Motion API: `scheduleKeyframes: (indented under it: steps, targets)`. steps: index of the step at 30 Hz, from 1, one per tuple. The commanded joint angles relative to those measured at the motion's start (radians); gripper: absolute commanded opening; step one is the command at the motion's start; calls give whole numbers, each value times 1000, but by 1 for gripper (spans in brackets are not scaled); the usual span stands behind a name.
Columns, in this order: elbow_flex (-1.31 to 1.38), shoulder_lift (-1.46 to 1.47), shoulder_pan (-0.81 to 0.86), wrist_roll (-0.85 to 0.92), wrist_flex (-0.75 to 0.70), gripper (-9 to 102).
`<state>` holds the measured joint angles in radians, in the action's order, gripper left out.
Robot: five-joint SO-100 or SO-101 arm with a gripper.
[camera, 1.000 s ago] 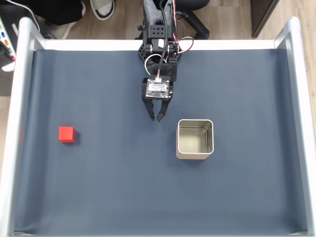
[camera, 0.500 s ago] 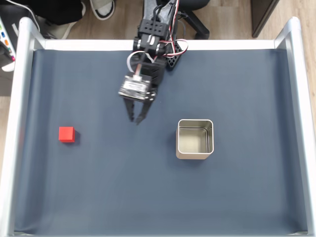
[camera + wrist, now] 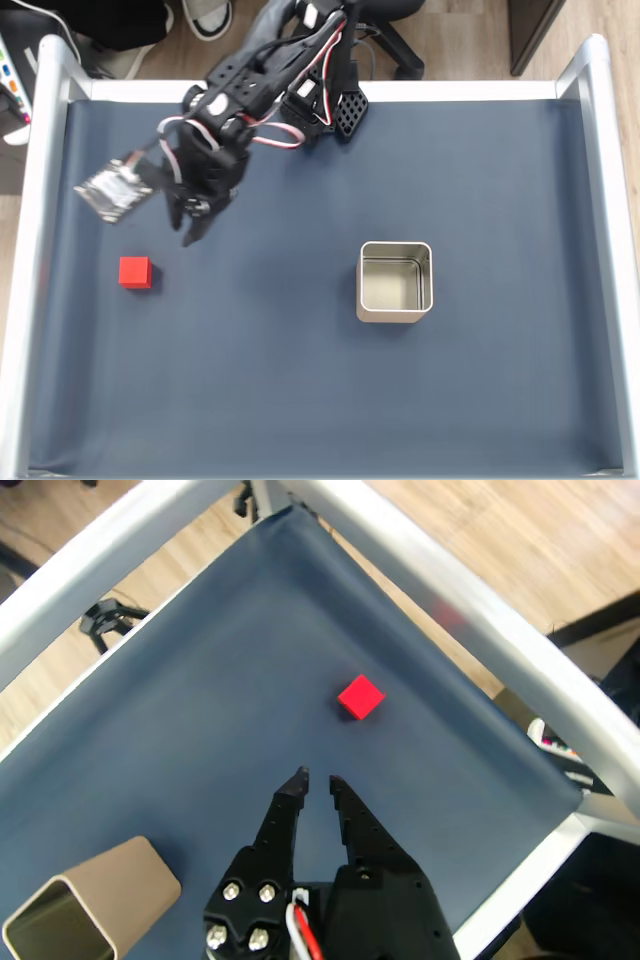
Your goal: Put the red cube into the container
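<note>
Reading from both views:

Arm: reaches from its base at the 12 o'clock edge of the table point(image 3: 500, 180) in the fixed view, slanting toward 8 o'clock over the dark blue mat.

Gripper point(image 3: 187, 238): fingertips point toward 7 o'clock in the fixed view, above the mat. In the wrist view the gripper point(image 3: 318, 780) enters from the 6 o'clock edge, black toothed fingers pointing to 12 o'clock.

Jaw state: nearly closed, a narrow slit between the tips (seen in the wrist view), nothing held between them.

Red cube point(image 3: 135, 272): sits flat on the mat at the 9 o'clock side of the fixed view, near the gripper tips and at 7 o'clock from them, not touching. In the wrist view the red cube point(image 3: 360, 697) lies at 1 o'clock from the fingertips, apart from them.

Container point(image 3: 395, 312): stands upright and open-topped just to the 3 o'clock side of centre in the fixed view, pale interior visible, well apart from the cube. In the wrist view the container point(image 3: 95, 900) shows at the 7 o'clock corner (partly cut by the frame edge).

Frame: silvery metal rails point(image 3: 480, 620) border the mat.

Floor: wood planks beyond the rails.
</note>
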<state>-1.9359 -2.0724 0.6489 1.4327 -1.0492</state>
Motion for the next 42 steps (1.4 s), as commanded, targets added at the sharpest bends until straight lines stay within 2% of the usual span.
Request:
scheduleKeyframes:
  steps: [1,7,12,31,42]
  targets:
    - [97,54,61,-54,2,10]
    - [207,204,158,-166,38,24]
    - [272,310,192,-235,40,31]
    - [319,583,178,-394,224,34]
    - [362,675,152,-417,264,33]
